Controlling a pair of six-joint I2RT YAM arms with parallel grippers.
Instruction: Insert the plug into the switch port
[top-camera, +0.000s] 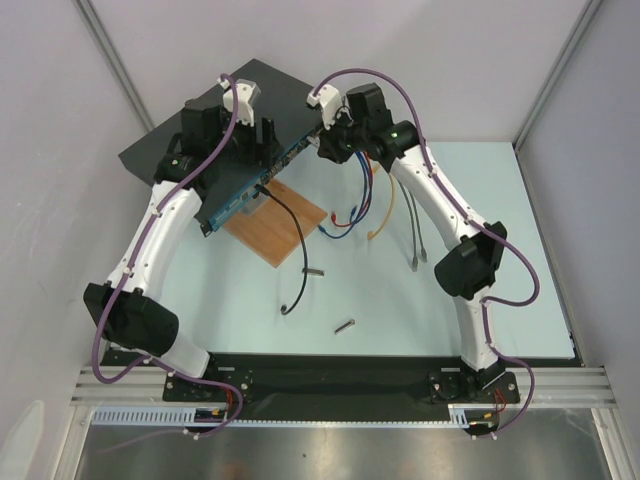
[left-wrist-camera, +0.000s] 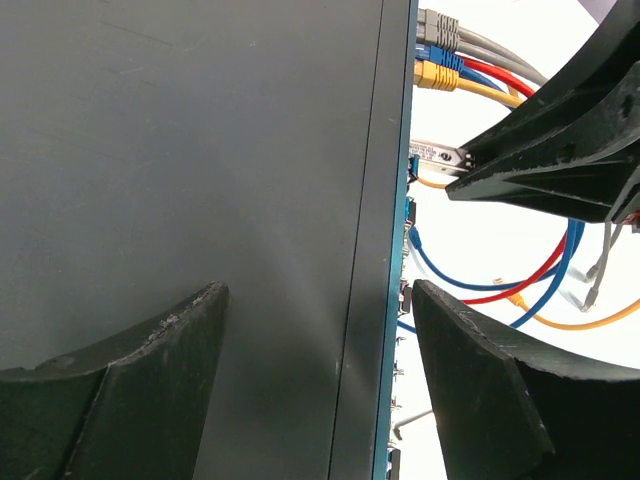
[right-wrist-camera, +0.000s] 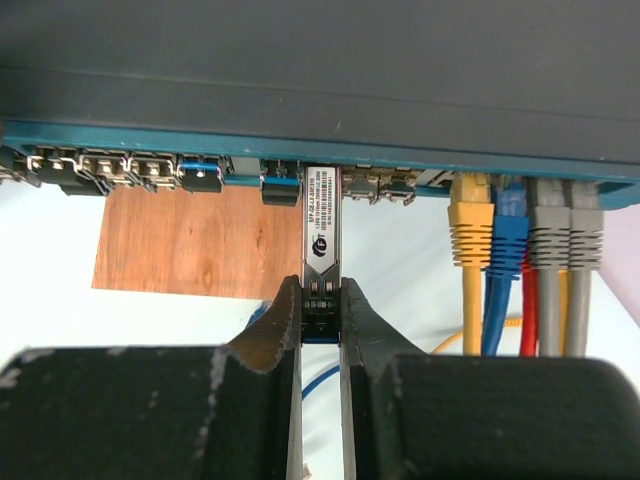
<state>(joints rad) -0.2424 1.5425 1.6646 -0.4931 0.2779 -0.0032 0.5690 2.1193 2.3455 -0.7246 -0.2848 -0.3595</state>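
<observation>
- Silver metal plug (right-wrist-camera: 321, 225) stands upright at centre frame in the right wrist view, pinched at its lower end by the 2 fingers of the right end effector (right-wrist-camera: 321, 298).
- Its long axis points straight up at the switch (right-wrist-camera: 300, 60), whose blue port row crosses the upper frame; the tip is at a port mouth, depth unclear.
- Left end effector (left-wrist-camera: 318, 292) gapes wide astride the switch's front edge.

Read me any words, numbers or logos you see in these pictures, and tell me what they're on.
Label on the plug, held in the right gripper: several printed lines and a dark logo, too small to read.
Same label, left wrist view: blurred, unreadable.
Front face of the switch: no legible markings.
</observation>
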